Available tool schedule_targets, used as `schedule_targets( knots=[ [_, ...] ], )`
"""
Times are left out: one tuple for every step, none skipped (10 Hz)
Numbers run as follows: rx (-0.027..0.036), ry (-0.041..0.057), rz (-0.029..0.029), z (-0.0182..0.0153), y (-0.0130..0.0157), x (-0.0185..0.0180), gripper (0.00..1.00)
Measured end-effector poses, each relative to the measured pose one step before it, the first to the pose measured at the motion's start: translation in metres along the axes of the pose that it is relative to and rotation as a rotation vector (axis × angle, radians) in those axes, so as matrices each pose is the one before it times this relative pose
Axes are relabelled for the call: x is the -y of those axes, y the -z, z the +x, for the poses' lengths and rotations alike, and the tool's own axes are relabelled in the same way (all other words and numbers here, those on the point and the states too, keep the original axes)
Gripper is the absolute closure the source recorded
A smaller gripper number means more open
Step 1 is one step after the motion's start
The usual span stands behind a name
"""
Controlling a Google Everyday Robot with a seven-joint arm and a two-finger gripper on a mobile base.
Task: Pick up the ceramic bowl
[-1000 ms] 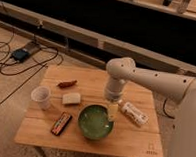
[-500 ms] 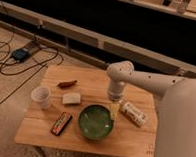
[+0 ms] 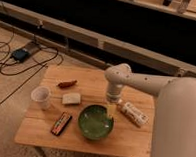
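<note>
The ceramic bowl is wide, round and glossy green with a paler green inside. It sits on the wooden table, near the front edge at the middle. My gripper hangs from the white arm that reaches in from the right. It points down at the bowl's far right rim, its fingertips just above the rim.
A small white cup stands at the table's left. A reddish-brown item, a pale block and a dark snack bar lie left of the bowl. A white packet lies right of it. Cables lie on the floor at left.
The arm has shifted slightly and the gripper has come down towards the bowl's far right rim. The bowl and the other items have not moved.
</note>
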Motion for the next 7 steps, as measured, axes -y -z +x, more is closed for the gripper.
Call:
schedule_targets(
  knots=[
    [-0.002, -0.02736, 0.00587, -0.00054, -0.00333, -0.00035, 0.2],
    [-0.00888, -0.03169, 0.00673, 0.00022, -0.0045, -0.00045, 0.2],
    [-0.00835, -0.02749, 0.0045, -0.00052, -0.00466, -0.00109, 0.24],
    [-0.0066, -0.01869, 0.00542, -0.00071, -0.00379, -0.00034, 0.31],
    [-0.00179, -0.01452, 0.00457, -0.00199, -0.00232, -0.00064, 0.42],
    [-0.00366, -0.01223, -0.00037, -0.00051, -0.00166, -0.00177, 0.54],
    [0.00061, -0.00414, -0.00223, -0.00103, -0.0005, -0.00207, 0.63]
  ],
)
